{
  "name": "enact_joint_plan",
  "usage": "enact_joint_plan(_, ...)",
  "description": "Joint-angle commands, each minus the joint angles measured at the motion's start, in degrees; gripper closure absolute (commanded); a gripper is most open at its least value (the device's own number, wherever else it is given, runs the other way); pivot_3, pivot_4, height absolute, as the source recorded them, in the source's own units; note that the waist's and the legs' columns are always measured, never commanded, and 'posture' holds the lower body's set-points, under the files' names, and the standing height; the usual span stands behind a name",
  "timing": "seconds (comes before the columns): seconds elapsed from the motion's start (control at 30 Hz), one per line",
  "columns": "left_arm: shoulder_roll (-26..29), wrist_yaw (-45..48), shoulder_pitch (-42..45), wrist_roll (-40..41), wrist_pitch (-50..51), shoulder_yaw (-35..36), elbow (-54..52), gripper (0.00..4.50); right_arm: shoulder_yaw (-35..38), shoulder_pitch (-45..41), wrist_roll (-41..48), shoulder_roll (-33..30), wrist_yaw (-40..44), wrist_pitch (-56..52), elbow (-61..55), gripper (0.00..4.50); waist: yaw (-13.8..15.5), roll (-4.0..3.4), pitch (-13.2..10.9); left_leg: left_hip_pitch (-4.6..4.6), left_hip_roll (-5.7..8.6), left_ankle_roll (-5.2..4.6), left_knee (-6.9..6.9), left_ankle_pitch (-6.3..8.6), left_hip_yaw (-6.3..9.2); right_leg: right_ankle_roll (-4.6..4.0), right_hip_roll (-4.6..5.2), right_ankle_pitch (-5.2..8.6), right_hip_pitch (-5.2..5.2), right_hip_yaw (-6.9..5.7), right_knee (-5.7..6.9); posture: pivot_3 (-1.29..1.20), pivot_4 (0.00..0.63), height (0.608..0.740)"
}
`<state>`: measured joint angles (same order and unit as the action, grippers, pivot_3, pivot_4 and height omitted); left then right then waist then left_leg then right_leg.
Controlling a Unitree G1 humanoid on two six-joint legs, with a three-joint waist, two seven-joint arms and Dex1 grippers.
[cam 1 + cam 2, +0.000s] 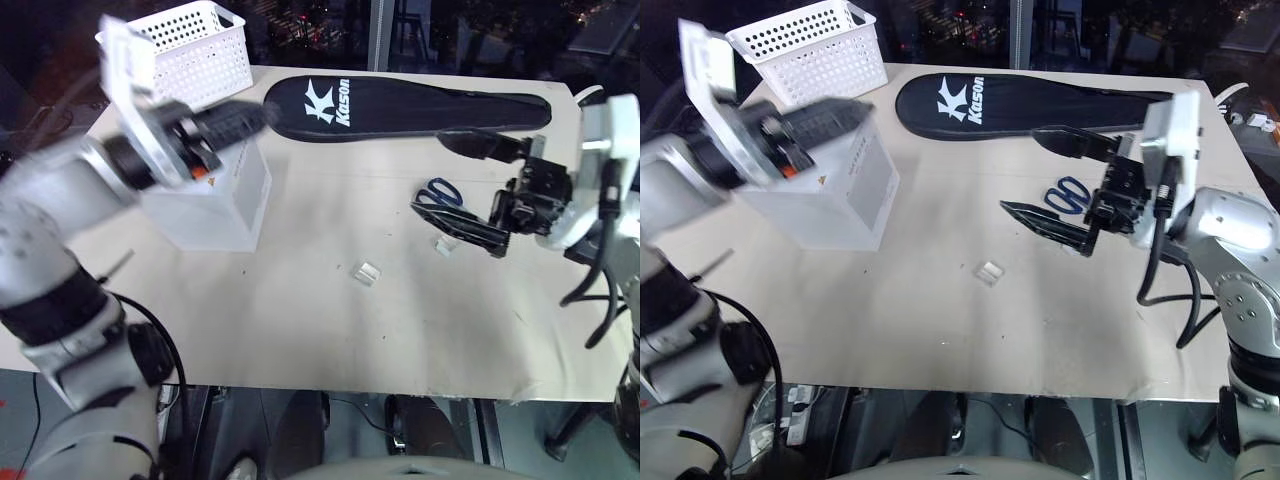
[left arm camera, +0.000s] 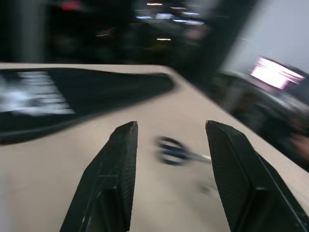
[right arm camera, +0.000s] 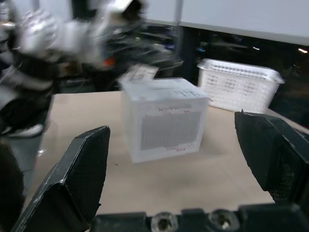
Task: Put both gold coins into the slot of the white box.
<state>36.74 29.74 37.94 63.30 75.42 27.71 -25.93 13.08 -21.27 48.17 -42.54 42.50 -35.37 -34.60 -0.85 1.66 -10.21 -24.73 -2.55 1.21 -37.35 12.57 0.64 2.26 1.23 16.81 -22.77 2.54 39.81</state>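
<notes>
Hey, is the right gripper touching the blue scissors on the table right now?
Cannot tell. In the left eye view the open right gripper has its lower finger across the scissors, hiding any gap or contact.

My left gripper [image 2: 166,179]: fingers apart, nothing between, arm raised, pointing across toward my right. My right gripper [image 1: 1065,180]: fingers spread wide, empty, held level, pointing toward my left.
</notes>
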Motion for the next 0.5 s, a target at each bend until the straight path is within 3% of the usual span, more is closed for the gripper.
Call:
enact_joint_plan(0.03,0.6,7.0,-4.1,2.3,-6.2,-2.7,-5.7,2.01,4.2,6.0,-1.1,-2.2,-1.1,-0.4,-3.7,0.0,0.1,-0.03,0.0,0.01,0.0,-0.01,-0.01,0.0,0.01,0.0,-0.02,0.0,0.0,-0.01,0.04,0.0,0.15,0.74)
enact_joint_plan(0.2,4.0,15.4,-18.9,-9.1,-19.1,-8.2,-7.2,0.21,15.4,25.3,-4.0,-5.9,-2.4,-4.4,-9.9,0.0,0.0,-0.23,0.1,0.22,0.01,-0.25,-0.02,0.14,-0.02,0.0,-0.11,0.0,0.17,0.05,0.07,0.0,0.15,0.74)
enact_joint_plan(0.33,7.8,23.6,-30.6,-18.1,-31.3,-10.2,-5.4,0.07,22.5,39.4,-8.3,-4.9,-2.1,-3.8,-14.0,0.0,0.0,-0.25,0.2,0.33,-0.02,-0.27,0.02,0.15,-0.1,0.0,-0.18,0.01,0.2,0.15,0.05,0.0,0.15,0.74)
enact_joint_plan(0.5,9.4,28.1,-35.6,-22.5,-38.6,-10.1,0.5,0.07,24.8,47.1,-11.4,-1.0,-4.4,-2.5,-16.2,0.0,0.1,-0.24,0.2,0.6,-0.04,-0.28,0.02,0.16,-0.1,0.04,-0.19,0.06,0.44,0.15,0.01,0.0,0.15,0.74)
